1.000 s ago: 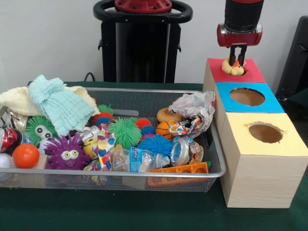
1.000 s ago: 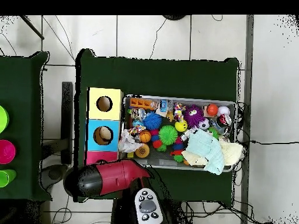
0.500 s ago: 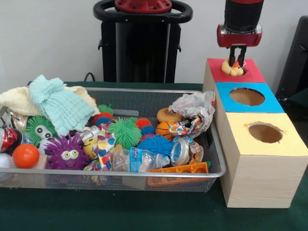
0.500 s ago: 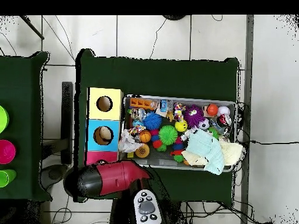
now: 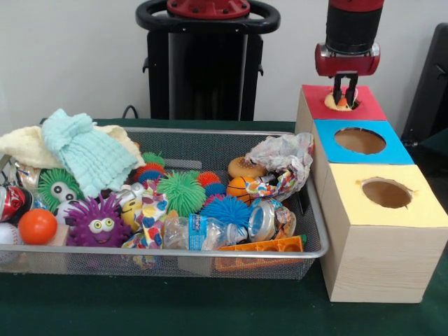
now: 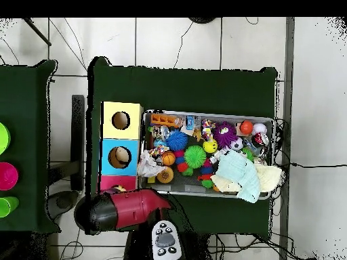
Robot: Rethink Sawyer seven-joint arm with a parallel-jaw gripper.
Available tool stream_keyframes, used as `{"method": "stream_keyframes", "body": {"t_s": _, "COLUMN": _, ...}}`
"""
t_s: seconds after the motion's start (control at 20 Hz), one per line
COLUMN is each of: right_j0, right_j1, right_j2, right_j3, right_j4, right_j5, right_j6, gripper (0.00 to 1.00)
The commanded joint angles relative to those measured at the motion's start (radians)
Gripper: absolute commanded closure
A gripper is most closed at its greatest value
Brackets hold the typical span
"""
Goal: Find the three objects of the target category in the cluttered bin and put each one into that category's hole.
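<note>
**Gripper over the red hole, yellow toy down inside it**

The red and black arm's gripper [image 5: 345, 96] hangs above the red-topped wooden box [image 5: 364, 105] at the far end of the row of three boxes. Its two dark fingers point straight down with a narrow gap between them, and their tips reach the rim of the hole. Between and just below the tips sits a small yellow rubber toy with an orange spot [image 5: 343, 105], sunk into the hole so that only its top shows. Whether the fingers clench the toy or have let it go cannot be told.

Next in the row stands the blue-topped box [image 5: 329, 136] with a round hole, and nearest the camera the yellow-topped box [image 5: 350, 203], also with a round hole.

Beside the boxes, the silver wire-mesh bin [image 5: 210, 253] rests on the dark green tablecloth [image 5: 175, 308]. It is crowded with toys: a purple spiky ball with eyes [image 5: 98, 222], a plain orange ball [image 5: 37, 226], a green spiky ball [image 5: 181, 192], a blue spiky ball [image 5: 225, 209], a small basketball [image 5: 240, 186], a crumpled clear plastic bottle [image 5: 203, 231] and an orange plastic tray [image 5: 269, 246] against the near wall. A pale mint folded cloth [image 5: 84, 150] lies over a cream cloth [image 5: 24, 145] at the bin's far corner, and crumpled printed paper [image 5: 283, 157] sits at the end next to the boxes.

In the overhead view the arm [image 6: 125, 208] covers most of the red-topped box.
</note>
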Motion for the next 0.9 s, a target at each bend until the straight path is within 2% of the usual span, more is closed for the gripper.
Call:
{"method": "stream_keyframes", "body": {"t_s": 0.05, "right_j0": 0.016, "right_j1": 0.122, "right_j2": -0.080, "right_j3": -0.062, "right_j4": -0.005, "right_j5": -0.143, "right_j6": 0.191, "gripper": 1.00}}
{"method": "stream_keyframes", "body": {"t_s": 0.65, "right_j0": 0.037, "right_j1": 0.193, "right_j2": -0.123, "right_j3": -0.107, "right_j4": 0.018, "right_j5": -0.179, "right_j6": 0.154, "gripper": 1.00}}
{"method": "stream_keyframes", "body": {"t_s": 0.7, "right_j0": 0.035, "right_j1": 0.191, "right_j2": -0.123, "right_j3": -0.104, "right_j4": 0.021, "right_j5": -0.179, "right_j6": 0.151, "gripper": 0.00}}
{"method": "stream_keyframes", "body": {"t_s": 0.9, "right_j0": 0.051, "right_j1": 0.191, "right_j2": -0.140, "right_j3": -0.107, "right_j4": 0.025, "right_j5": -0.176, "right_j6": 0.153, "gripper": 0.00}}
